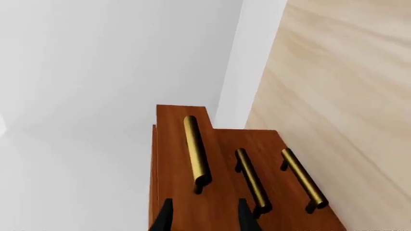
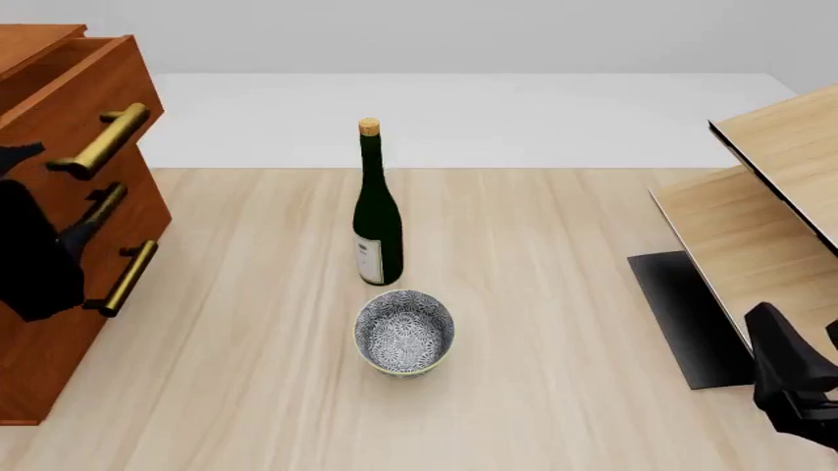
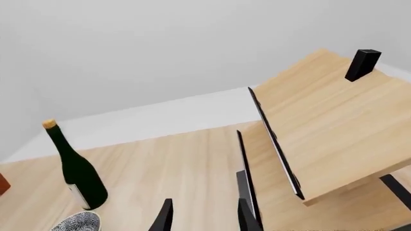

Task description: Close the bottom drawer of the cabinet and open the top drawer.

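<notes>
The cabinet (image 2: 53,343) stands at the table's left edge. Its top drawer (image 2: 98,88) sticks out a little past the two below; its brass handle (image 1: 196,154) is the nearest bar in the left wrist view. The bottom drawer (image 2: 78,324) sits flush with the middle drawer; its handle (image 1: 303,179) is the outermost bar there. My left gripper (image 2: 50,191) is open at the near end of the top drawer's handle, its fingertips (image 1: 165,216) just short of the bar and apart from it. My right gripper (image 3: 204,219) is open and empty at the table's near right (image 2: 775,334).
A dark green wine bottle (image 2: 376,211) stands mid-table with a patterned bowl (image 2: 404,331) just in front of it. Pale slanted wood panels (image 2: 772,196) and a black base plate (image 2: 681,314) stand at the right, close to my right gripper.
</notes>
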`<state>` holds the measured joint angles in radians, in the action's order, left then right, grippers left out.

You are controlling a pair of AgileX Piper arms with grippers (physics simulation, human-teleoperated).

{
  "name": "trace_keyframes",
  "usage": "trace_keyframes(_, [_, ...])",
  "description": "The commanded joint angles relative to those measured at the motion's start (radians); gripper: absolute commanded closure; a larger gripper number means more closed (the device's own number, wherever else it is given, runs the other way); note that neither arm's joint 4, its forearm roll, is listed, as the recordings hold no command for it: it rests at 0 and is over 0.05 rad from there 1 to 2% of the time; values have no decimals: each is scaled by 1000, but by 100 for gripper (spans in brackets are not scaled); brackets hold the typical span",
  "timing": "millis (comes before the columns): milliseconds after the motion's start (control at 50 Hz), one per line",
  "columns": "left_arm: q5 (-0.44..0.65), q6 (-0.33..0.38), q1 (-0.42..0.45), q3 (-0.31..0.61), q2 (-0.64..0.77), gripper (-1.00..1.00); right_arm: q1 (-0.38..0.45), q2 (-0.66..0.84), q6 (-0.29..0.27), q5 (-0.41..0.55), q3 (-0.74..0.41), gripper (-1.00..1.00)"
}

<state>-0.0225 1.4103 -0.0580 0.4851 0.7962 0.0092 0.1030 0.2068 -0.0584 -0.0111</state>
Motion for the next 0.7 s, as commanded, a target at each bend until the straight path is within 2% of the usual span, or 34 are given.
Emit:
trace_keyframes(20, [85,-52,17,62,-35,-100,-1,-2,22,2,1,-100])
trace_keyframes(40, [88,-52,17,68,-33,-100,-2,0,22,0,1,-100])
trace_keyframes(60, [135,-99,33,125,-12,-100,-2,1,23,-1,2,-100])
trace_keyframes(100, [149,-91,33,147,-11,-100,-2,-4,25,5,1,-100])
trace_keyframes(160, [235,-158,54,236,12,-100,-1,-11,21,10,1,-100])
trace_keyframes(220, [296,-195,57,308,26,-100,1,-17,19,16,1,-100])
trace_keyframes(280, [375,-271,71,410,64,-100,6,-18,18,17,0,-100])
trace_keyframes(300, [425,-330,104,473,97,-100,7,-13,17,12,0,-100])
trace_keyframes(320, [534,-478,160,606,170,-100,7,-4,17,3,0,-100])
trace_keyframes(360, [444,-339,69,509,94,-100,7,14,16,-14,1,-100])
trace_keyframes(420, [555,-474,98,642,166,-100,6,24,14,-24,1,-100])
trace_keyframes(440, [606,-551,114,721,202,-100,5,20,15,-20,1,-100])
trace_keyframes(460, [644,-592,125,768,229,-100,6,16,13,-17,1,-100])
trace_keyframes(480, [632,-573,103,766,218,-100,6,11,13,-12,1,-100])
trace_keyframes(580, [715,-712,134,894,285,-100,6,-4,9,2,2,-100])
trace_keyframes(620, [673,-638,98,829,250,-100,5,-8,7,5,2,-100])
trace_keyframes(660, [709,-692,107,868,274,-100,1,-7,6,3,3,-100])
trace_keyframes(700, [714,-709,101,876,275,-100,0,-7,2,2,4,-100])
